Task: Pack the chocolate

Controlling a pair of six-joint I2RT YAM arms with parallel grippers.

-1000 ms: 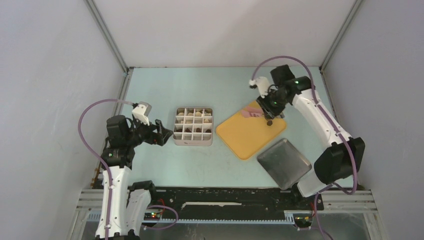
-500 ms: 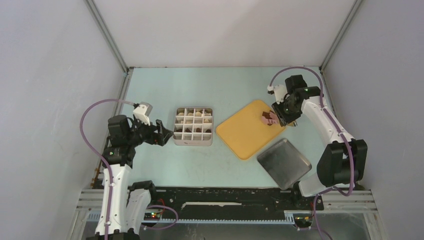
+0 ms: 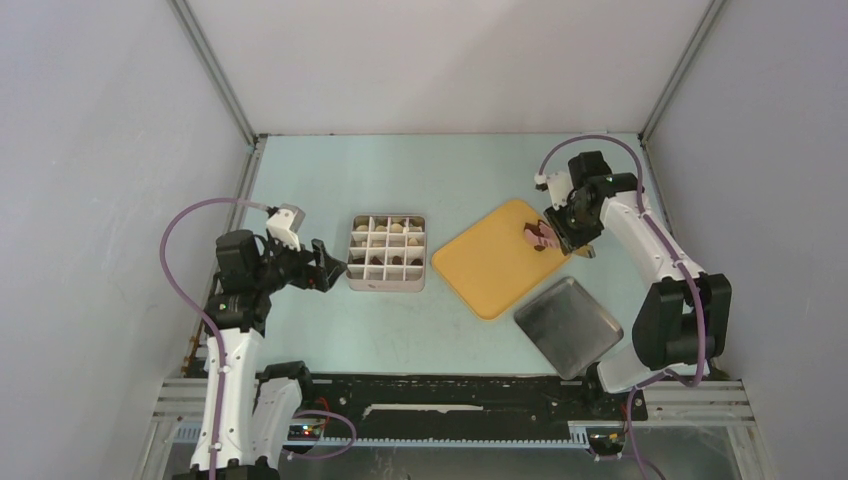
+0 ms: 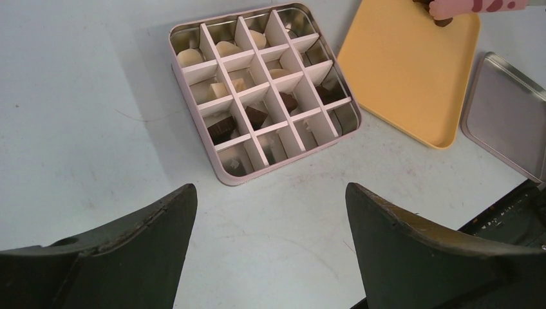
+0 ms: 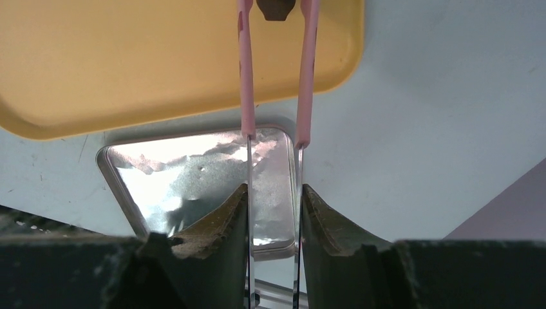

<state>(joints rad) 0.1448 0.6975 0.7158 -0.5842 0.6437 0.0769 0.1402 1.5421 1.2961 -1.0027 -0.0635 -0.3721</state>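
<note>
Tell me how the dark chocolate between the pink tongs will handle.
Probably light, but the thin tongs are not yet closed on the dark chocolate. Its flat sides may let it slip out, or slide on the smooth yellow tray.

text: none legible in any view | labels, brands, numbers: none legible | pink tongs [image 4: 463,8]: a few dark red marks on the arms, too small and blurred to tell letters from pattern
</note>
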